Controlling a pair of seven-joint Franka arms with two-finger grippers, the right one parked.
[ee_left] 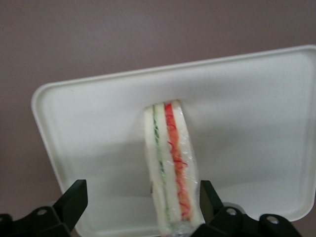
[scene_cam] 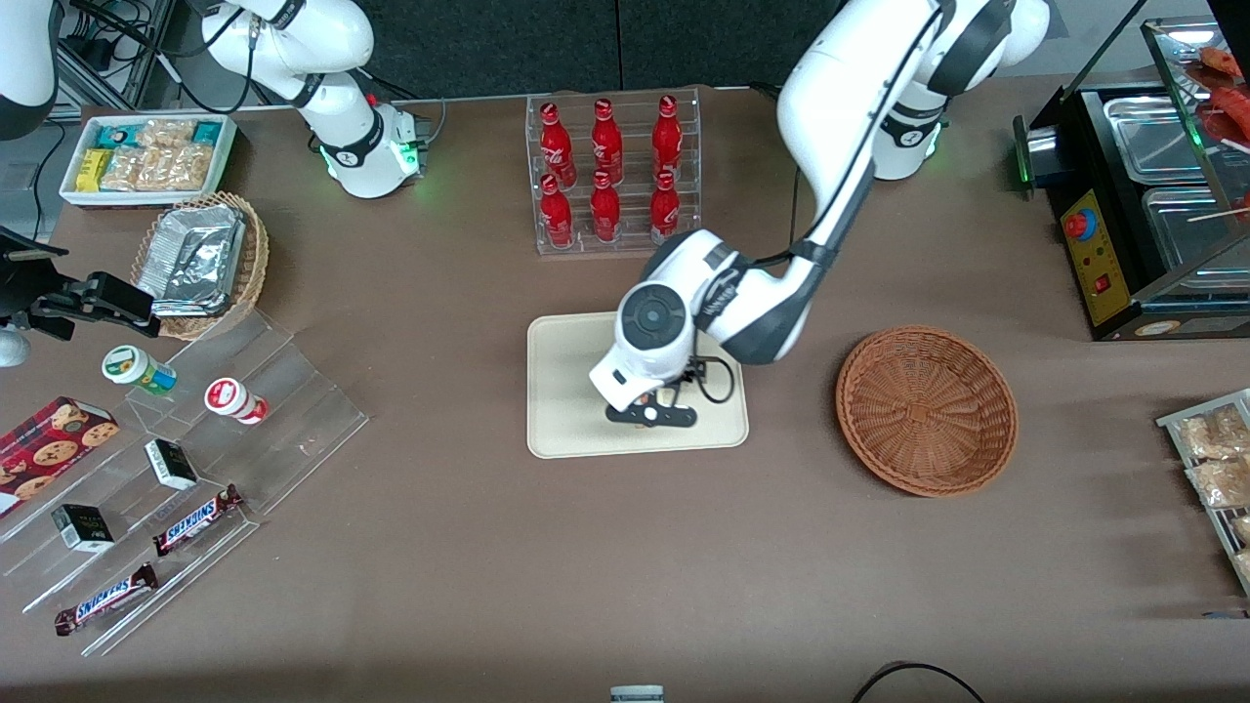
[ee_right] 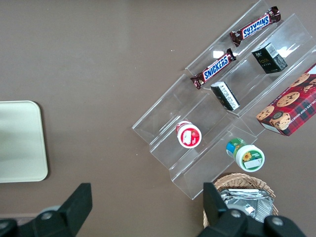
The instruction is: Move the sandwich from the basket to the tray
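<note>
The sandwich (ee_left: 170, 168), a plastic-wrapped wedge with red and green filling lines, stands on its edge on the cream tray (ee_left: 89, 113). My left gripper (ee_left: 140, 202) is open above it, both fingers clear of the sandwich. In the front view the gripper (scene_cam: 652, 415) hangs low over the tray (scene_cam: 562, 391) and the wrist hides the sandwich. The reddish-brown basket (scene_cam: 926, 410) lies empty toward the working arm's end of the table.
A clear rack of red bottles (scene_cam: 610, 171) stands farther from the front camera than the tray. A tan basket of foil trays (scene_cam: 200, 259), acrylic shelves with snacks (scene_cam: 186, 469) and a white snack bin (scene_cam: 146, 156) lie toward the parked arm's end.
</note>
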